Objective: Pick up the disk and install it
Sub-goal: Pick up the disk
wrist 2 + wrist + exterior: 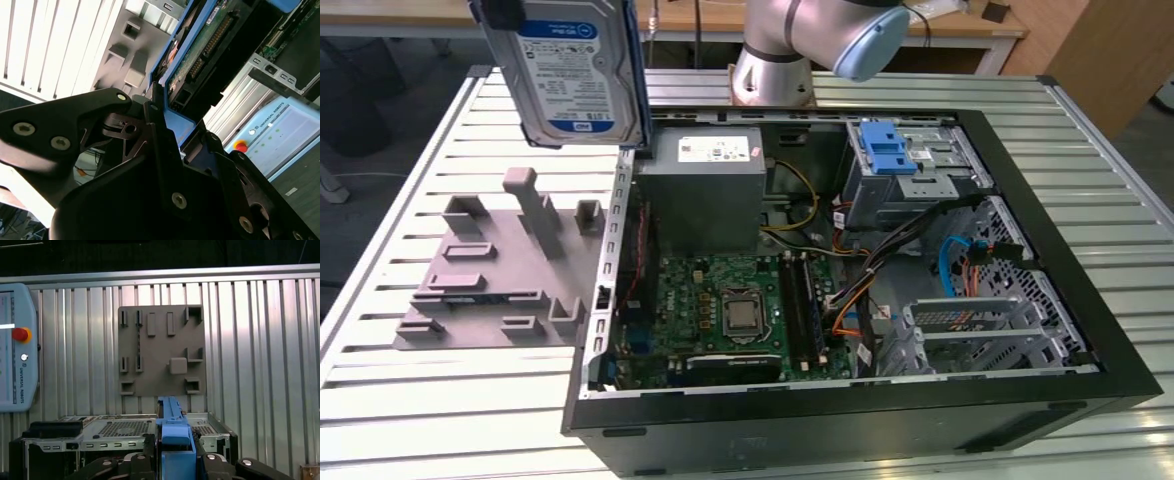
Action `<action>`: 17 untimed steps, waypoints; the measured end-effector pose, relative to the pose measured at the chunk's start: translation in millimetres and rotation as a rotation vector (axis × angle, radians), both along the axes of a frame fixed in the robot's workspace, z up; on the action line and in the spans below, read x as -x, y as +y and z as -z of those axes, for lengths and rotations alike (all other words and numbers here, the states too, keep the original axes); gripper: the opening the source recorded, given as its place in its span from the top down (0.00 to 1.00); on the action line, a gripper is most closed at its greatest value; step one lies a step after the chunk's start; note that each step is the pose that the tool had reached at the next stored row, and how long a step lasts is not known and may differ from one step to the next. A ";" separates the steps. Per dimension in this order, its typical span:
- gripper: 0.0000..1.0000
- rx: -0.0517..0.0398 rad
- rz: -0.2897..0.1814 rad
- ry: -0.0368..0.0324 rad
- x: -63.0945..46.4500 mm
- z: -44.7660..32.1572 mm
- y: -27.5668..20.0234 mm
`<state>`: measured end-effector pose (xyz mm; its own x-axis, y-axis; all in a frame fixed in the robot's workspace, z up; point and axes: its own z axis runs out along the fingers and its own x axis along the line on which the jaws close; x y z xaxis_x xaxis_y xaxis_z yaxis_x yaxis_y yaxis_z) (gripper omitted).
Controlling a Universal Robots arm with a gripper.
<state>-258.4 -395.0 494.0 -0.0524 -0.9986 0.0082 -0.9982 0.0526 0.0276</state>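
The disk (pixel 576 72), a silver drive with a white-and-blue label in a blue bracket, hangs upright in the air at the exterior view's upper left, above the left wall of the open computer case (pixel 854 420). In both wrist views my gripper (pixel 175 441) is shut on the blue bracket (pixel 174 434). The second wrist view shows the black fingers (pixel 156 131) clamping the bracket edge (pixel 175 125), with the disk's green circuit board (pixel 200 55) running away from them.
A blue-latched silver drive cage (pixel 902 160) sits in the case's far right corner, a grey power supply (pixel 707 185) beside it. A grey fixture plate (pixel 494 270) with raised blocks lies on the slatted table (pixel 427 410) left of the case. A teach pendant (pixel 15 345) rests beyond.
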 end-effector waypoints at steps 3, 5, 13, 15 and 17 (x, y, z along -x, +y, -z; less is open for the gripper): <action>0.63 0.0000 0.000 0.0000 -3.2 0.0 -0.5; 0.63 0.0000 0.000 0.0000 -5.2 0.0 -0.8; 0.63 0.0000 0.000 0.0001 -17.9 0.0 -1.7; 0.63 0.0000 0.000 0.0000 -22.4 0.0 -1.9; 0.63 0.0000 0.000 0.0000 -27.4 0.1 -2.0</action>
